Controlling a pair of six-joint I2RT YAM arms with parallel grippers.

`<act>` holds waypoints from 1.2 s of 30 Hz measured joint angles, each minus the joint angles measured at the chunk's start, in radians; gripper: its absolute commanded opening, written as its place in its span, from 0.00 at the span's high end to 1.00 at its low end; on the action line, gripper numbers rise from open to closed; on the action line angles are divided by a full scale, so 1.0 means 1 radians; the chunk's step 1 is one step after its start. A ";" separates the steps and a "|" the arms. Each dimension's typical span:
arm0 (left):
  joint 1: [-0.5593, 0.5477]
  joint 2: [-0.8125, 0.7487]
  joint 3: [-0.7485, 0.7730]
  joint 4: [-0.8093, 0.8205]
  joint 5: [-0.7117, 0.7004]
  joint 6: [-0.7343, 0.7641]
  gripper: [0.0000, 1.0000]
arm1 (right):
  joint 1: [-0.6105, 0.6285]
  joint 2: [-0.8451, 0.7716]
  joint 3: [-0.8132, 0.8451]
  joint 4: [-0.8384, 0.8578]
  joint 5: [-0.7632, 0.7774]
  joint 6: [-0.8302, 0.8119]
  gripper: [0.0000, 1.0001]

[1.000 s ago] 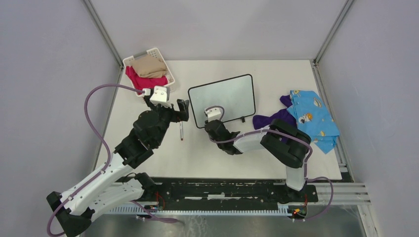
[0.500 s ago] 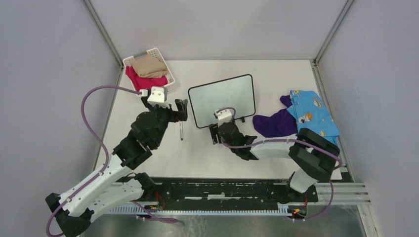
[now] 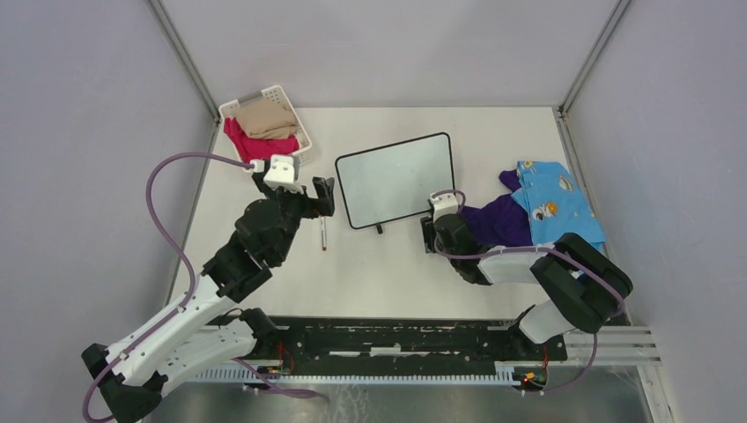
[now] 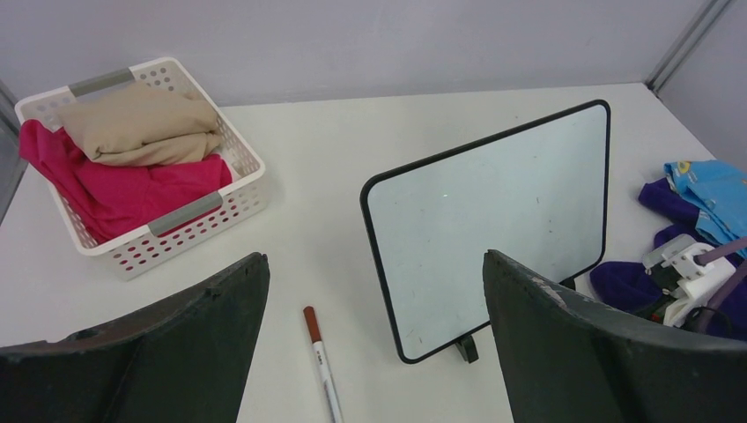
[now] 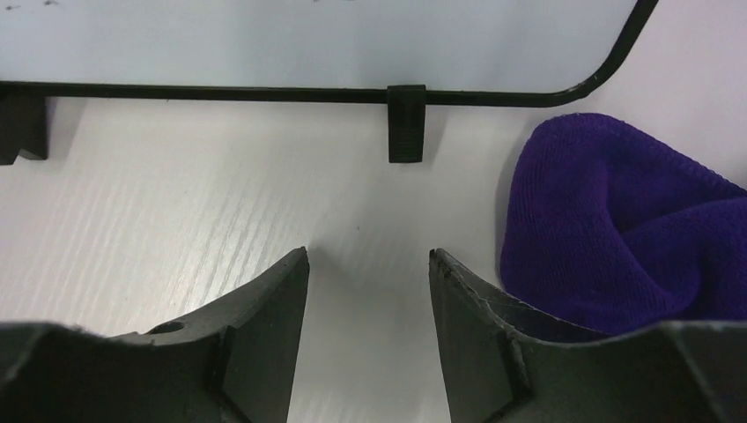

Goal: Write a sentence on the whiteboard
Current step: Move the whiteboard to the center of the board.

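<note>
Standing on its feet near the middle of the worktop (image 3: 370,273), the whiteboard (image 3: 396,179) is facing your arms, its surface showing only faint specks. You are holding the left hand (image 3: 324,189) with fingers spread wide and empty, just left of the whiteboard and above a pen (image 4: 322,363) lying on the worktop, with a basket (image 4: 211,207) of cloths beyond. Your right hand (image 5: 368,256) is hovering low before the whiteboard's right foot (image 5: 406,123), fingers apart on nothing, a purple cloth (image 5: 617,220) lying just beside its right finger.
</note>
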 measured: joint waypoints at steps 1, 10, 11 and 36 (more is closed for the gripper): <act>0.000 0.002 0.000 0.000 0.000 0.000 0.05 | -0.012 0.018 0.007 0.008 -0.011 -0.002 0.42; -0.004 0.014 -0.003 0.001 -0.016 0.000 0.04 | -0.063 0.141 0.099 0.050 -0.048 -0.023 0.44; -0.004 0.014 -0.003 0.001 -0.017 0.000 0.05 | -0.067 0.148 0.106 0.053 -0.047 -0.024 0.45; -0.004 0.017 -0.003 0.014 -0.019 0.000 0.04 | -0.106 0.200 0.100 0.162 -0.047 -0.058 0.73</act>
